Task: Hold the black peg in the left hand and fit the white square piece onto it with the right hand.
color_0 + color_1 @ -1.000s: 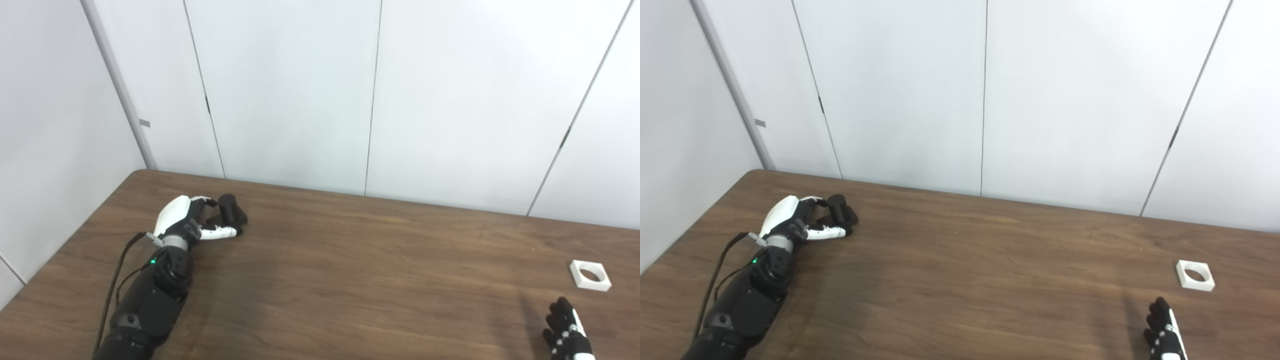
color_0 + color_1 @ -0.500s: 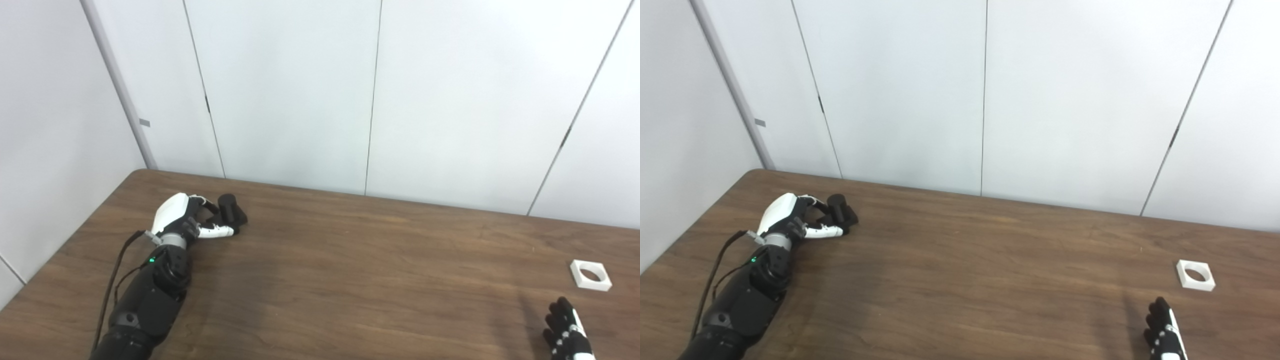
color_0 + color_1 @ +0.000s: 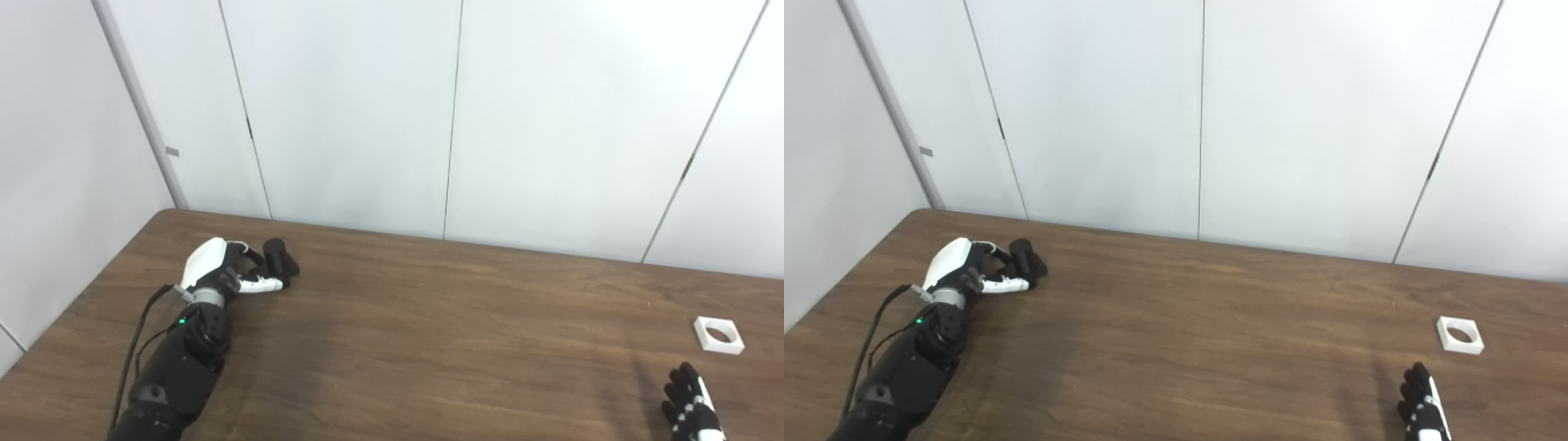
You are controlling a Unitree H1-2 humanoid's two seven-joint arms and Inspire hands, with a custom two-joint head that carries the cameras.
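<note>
At the far left of the brown wooden surface (image 3: pixel 392 343), near its back corner, the left hand (image 3: pixel 215 269) lay low against the wood, its black forearm (image 3: pixel 184 361) running in from the bottom left edge with a small green light showing near the wrist. The fingers (image 3: pixel 260 284) of that hand curled around the black peg (image 3: pixel 277 260), which stood on the surface with its round top upward; the fingers were touching it, yet whether they truly clasped it or only cupped it could not be told from either view. White wall panels (image 3: pixel 453 110) rose behind the surface.

Well to the right of the peg, across a long stretch of wood, the white square piece (image 3: pixel 719 335) lay flat near the right edge, its round hole facing up. Just nearer the camera than that piece, and apart from it, the right hand (image 3: pixel 691 407) came in from the bottom edge, fingers spread and holding nothing, only partly in view.
</note>
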